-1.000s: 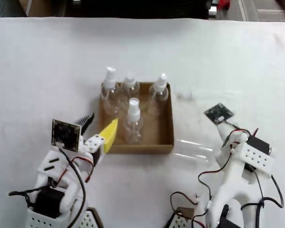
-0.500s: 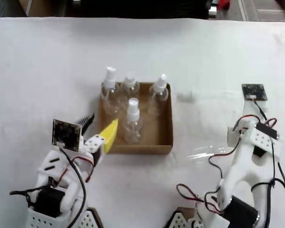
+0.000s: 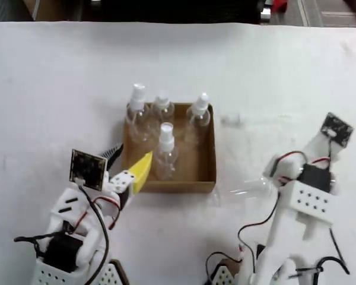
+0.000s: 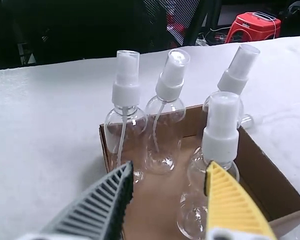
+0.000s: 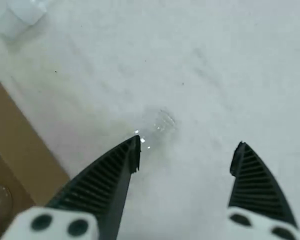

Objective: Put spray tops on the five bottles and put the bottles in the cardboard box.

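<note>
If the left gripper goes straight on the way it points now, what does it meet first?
Probably the nearest bottle in the cardboard box, which stands just ahead of the left gripper, on its yellow side. Depth is unclear, so the box's near wall might come first.

four bottles (image 3: 166,155) in cardboard box (image 3: 213,148) | fifth bottle (image 3: 252,187) lying right of box | spray top (image 3: 230,120) behind it

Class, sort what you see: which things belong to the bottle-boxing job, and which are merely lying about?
Job:
cardboard box
four spray-topped bottles inside it
clear bottle lying on the table
small white piece beside the box, probably a spray top

Lying about:
red stool past the table
</note>
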Robot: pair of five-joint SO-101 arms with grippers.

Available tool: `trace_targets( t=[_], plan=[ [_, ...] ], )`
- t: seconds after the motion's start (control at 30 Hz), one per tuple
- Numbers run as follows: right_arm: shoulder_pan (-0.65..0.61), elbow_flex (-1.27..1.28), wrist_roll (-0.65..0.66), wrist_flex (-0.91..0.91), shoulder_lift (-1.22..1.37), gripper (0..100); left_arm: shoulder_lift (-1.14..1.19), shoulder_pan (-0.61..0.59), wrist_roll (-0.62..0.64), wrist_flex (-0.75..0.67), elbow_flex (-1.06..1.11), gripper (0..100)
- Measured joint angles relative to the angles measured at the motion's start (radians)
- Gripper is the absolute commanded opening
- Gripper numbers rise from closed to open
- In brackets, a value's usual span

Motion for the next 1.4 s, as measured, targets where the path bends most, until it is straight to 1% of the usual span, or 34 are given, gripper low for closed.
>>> trace_targets(
  t=[0.07, 0.2, 0.27, 0.53, 1.07, 1.17, 1.33, 1.4],
  plan=[
    [-0.025, 0.077, -0.017, -0.094, 0.002, 26.9, 0.000, 0.000, 0.000, 0.000, 0.000, 22],
    [-0.103, 0.256, -0.026, -0.345, 0.017, 26.9, 0.000, -0.002, 0.000, 0.031, -0.012, 22],
    [-0.141, 0.293, -0.028, -0.405, 0.017, 26.9, 0.000, -0.017, 0.000, 0.060, -0.034, 22],
    [-0.169, 0.308, -0.028, -0.416, -0.026, 26.9, -0.002, -0.028, 0.000, 0.077, -0.044, 22],
    [-0.169, 0.336, -0.028, -0.416, -0.028, 26.9, -0.002, -0.028, 0.000, 0.077, -0.044, 22],
    [-0.167, 0.336, -0.028, -0.416, 0.003, 26.9, -0.002, -0.028, 0.000, 0.077, -0.044, 22],
    [-0.169, 0.318, -0.028, -0.416, 0.133, 26.7, -0.002, -0.028, 0.000, 0.077, -0.044, 22],
    [-0.167, 0.302, -0.028, -0.416, 0.178, 23.7, -0.002, -0.028, 0.000, 0.077, -0.044, 22]
  ],
)
